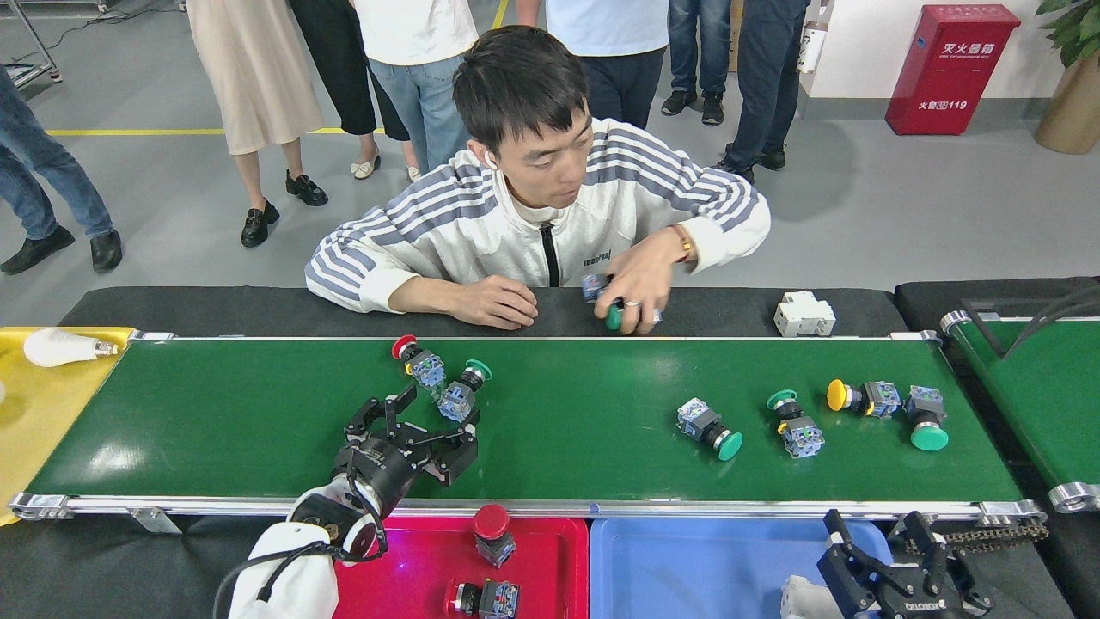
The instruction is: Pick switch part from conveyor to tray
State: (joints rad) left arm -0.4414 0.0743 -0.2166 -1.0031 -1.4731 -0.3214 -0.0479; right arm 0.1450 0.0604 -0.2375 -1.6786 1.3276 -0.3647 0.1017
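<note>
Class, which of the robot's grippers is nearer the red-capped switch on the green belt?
Left. The left gripper sits just below the red-capped switch on the green belt; the right gripper hangs far off, by the blue tray.

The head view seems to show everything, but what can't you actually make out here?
- Head view: the yellow tray is cut off by the left edge, so its full load is unknown.
- The part in the person's hand is mostly covered by fingers.
- The green-capped switch is partly hidden behind the left gripper; contact cannot be judged.
- The right gripper is dark and cropped by the bottom edge.
- The red tray runs off the bottom edge.
</note>
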